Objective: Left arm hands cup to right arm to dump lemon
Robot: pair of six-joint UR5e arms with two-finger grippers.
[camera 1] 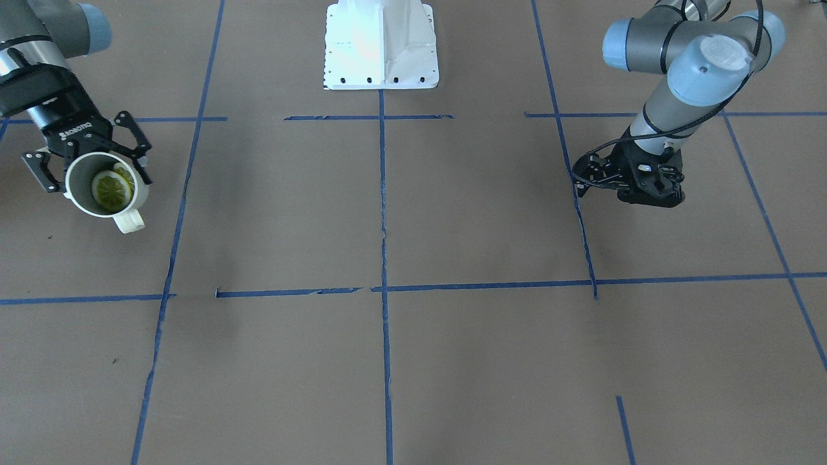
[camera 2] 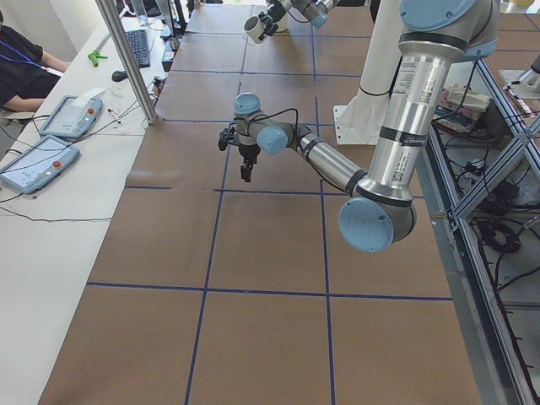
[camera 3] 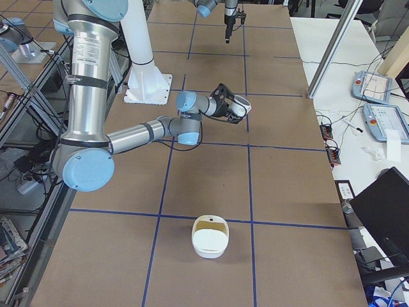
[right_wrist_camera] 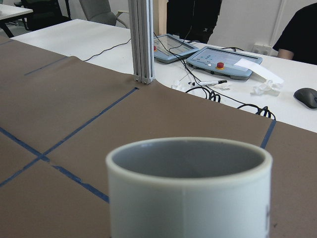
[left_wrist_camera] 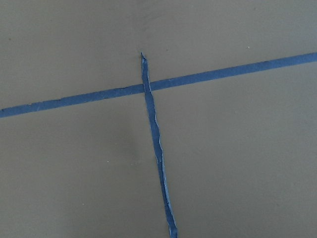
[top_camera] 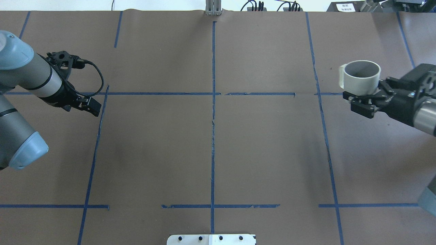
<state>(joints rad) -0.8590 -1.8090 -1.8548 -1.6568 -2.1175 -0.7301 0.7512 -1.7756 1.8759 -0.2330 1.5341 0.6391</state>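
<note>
1. The white metal robot base plate (camera 1: 381, 45) stands at the robot's edge of the brown paper-covered desk (camera 1: 484, 213), which is marked with a grid of blue tape lines (camera 1: 384, 194).
2. The right arm (top_camera: 425, 115), silver-grey with light-blue caps, reaches out well to the base plate's right side. Its black tool (top_camera: 370, 97), lettered "ROBOTIQ", is clamped on the small white cup (camera 1: 77, 184), with one finger on each side of the cup's wall.
3. The cup hangs clear of the desk, well apart from the base plate and farther from the robot's edge than the plate is. It is tilted so that its mouth faces away from the base plate, and its loop handle (camera 1: 129, 223) points sideways toward the middle of the desk.
4. The round yellow-green lemon slice (camera 1: 112, 189) lies inside the cup, against the greyish inner surface, with its segment pattern showing.
5. The left arm (top_camera: 37, 80), also silver-grey with light-blue caps, is well to the base plate's left side. Its black open-frame tool (top_camera: 92, 107), with a looped cable, points down over a blue tape crossing and carries nothing. Its thin fingers are apart.
6. A white rounded bowl (camera 3: 209, 242) with a brownish inside sits on the desk beyond the cup, farther from the base plate, toward the desk's right end.
</note>
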